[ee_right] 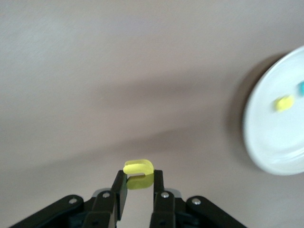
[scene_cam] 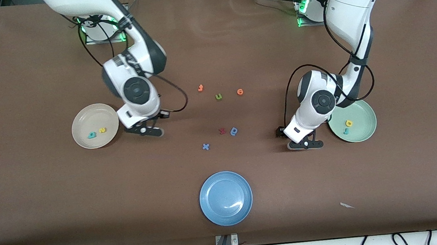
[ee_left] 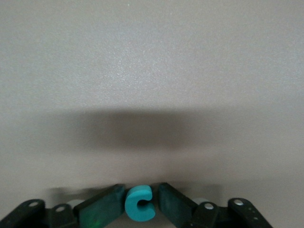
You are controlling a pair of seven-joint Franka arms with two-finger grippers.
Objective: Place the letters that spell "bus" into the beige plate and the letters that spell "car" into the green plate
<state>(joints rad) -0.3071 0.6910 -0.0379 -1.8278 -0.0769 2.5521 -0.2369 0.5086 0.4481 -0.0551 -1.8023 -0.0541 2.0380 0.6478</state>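
My left gripper point(scene_cam: 306, 144) is down at the table beside the green plate point(scene_cam: 368, 123), its fingers point(ee_left: 102, 206) closing on the teal "c" point(ee_left: 139, 203). A yellow "a" point(scene_cam: 349, 123) and a teal "r" point(scene_cam: 346, 130) lie in that plate. My right gripper point(scene_cam: 145, 130) hovers just beside the beige plate point(scene_cam: 88, 118), shut on the yellow "u" point(ee_right: 138, 167), which sticks out past its fingertips. In the beige plate point(ee_right: 270, 142) lie a teal "b" point(scene_cam: 92, 135) and a yellow "s" point(scene_cam: 102, 130).
Loose letters lie mid-table: two orange ones point(scene_cam: 200, 88) point(scene_cam: 240, 92), a green "u" point(scene_cam: 218, 96), a dark red one point(scene_cam: 222, 131), a blue rounded one point(scene_cam: 234, 131) and a blue "x" point(scene_cam: 205, 146). A blue plate point(scene_cam: 227, 211) sits nearest the front camera.
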